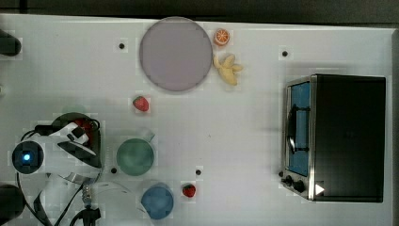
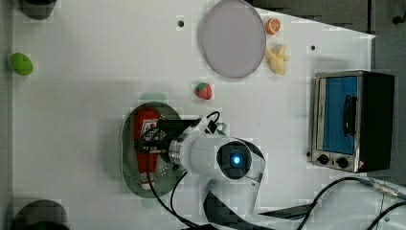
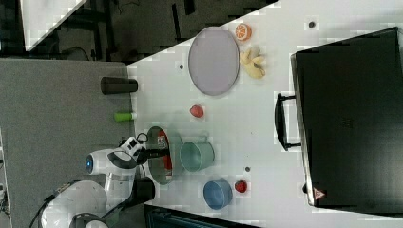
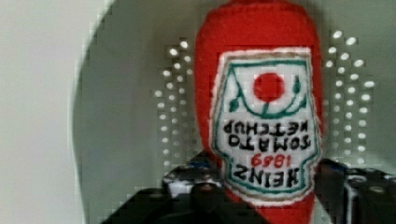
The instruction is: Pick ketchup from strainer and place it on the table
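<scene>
The ketchup (image 4: pixel 261 70), a red bottle with a white-and-red label, lies in the pale green strainer (image 4: pixel 130 116) on its perforated bottom. My gripper (image 4: pixel 266 191) is down over the bottle's middle, and its dark fingers (image 4: pixel 187 186) press against both sides of it. In the left view the ketchup (image 2: pixel 145 119) lies lengthwise in the strainer (image 2: pixel 127 153) with its white cap toward the left view's bottom, and the gripper (image 2: pixel 151 141) covers its middle. In the top view my arm hides most of the strainer (image 1: pixel 96 141), which sits at the left of the white table (image 1: pixel 235 132).
A green cup (image 1: pixel 135 157) stands right beside the strainer, with a blue cup (image 1: pixel 157 201) and a strawberry (image 1: pixel 189 190) nearby. Farther off are another strawberry (image 1: pixel 140 103), a grey plate (image 1: pixel 175 54), bananas (image 1: pixel 228 68), an orange half (image 1: pixel 221 36) and a toaster oven (image 1: pixel 339 136).
</scene>
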{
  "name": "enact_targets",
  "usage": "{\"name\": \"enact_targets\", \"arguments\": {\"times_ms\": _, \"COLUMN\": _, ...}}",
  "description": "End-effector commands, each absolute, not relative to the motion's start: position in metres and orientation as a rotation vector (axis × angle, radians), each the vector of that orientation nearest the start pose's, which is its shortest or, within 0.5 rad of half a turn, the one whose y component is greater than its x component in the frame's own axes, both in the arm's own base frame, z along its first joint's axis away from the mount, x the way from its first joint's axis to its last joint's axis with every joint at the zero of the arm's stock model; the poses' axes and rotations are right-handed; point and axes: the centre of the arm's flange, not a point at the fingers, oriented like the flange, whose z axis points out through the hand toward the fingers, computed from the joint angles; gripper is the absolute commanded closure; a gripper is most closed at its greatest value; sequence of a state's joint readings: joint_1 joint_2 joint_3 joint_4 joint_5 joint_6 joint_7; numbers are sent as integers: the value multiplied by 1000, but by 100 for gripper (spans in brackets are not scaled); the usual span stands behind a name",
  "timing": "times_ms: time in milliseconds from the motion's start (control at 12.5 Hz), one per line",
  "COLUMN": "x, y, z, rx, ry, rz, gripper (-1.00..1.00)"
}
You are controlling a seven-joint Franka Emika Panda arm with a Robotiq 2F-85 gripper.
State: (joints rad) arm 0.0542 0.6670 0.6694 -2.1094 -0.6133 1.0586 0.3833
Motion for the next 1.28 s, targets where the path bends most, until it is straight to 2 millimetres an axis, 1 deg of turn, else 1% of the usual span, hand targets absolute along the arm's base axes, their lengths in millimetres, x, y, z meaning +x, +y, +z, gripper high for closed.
{"name": "enact_targets", "arguments": {"times_ms": 80, "x": 415, "y": 404, "z": 199, "rx": -3022, "ry": 91, "rz": -39, "gripper": -13}}
{"name": "enact_targets", "arguments": {"times_ms": 240, "x": 415, "y": 406, "z": 234, "rx": -3007, "ry": 171, "rz": -37, "gripper": -13}}
{"name": "enact_targets", "arguments": {"times_ms": 400, "x": 416, "y": 406, "z": 272, "rx": -2998, "ry": 276, "rz": 19, "gripper": -13}}
{"name": "enact_targets", "arguments": {"times_ms": 480, "x": 418, "y": 405, "z": 291, "rx": -2996, "ry": 275, "rz": 43, "gripper": -13}}
{"name": "enact_targets", "arguments": {"times_ms": 640, "x": 426, "y": 395, "z": 325, "rx": -3011, "ry": 223, "rz": 89, "gripper": -13}}
{"name": "enact_targets", "arguments": {"times_ms": 800, "x": 439, "y": 378, "z": 355, "rx": -3051, "ry": 158, "rz": 130, "gripper": -13}}
{"name": "enact_targets", "arguments": {"times_ms": 960, "x": 453, "y": 357, "z": 384, "rx": -3099, "ry": 96, "rz": 194, "gripper": -13}}
{"name": "enact_targets", "arguments": {"times_ms": 1120, "x": 471, "y": 328, "z": 413, "rx": -3136, "ry": 55, "rz": 207, "gripper": -13}}
{"name": "enact_targets", "arguments": {"times_ms": 1280, "x": 497, "y": 290, "z": 440, "rx": -3143, "ry": 51, "rz": 140, "gripper": -13}}
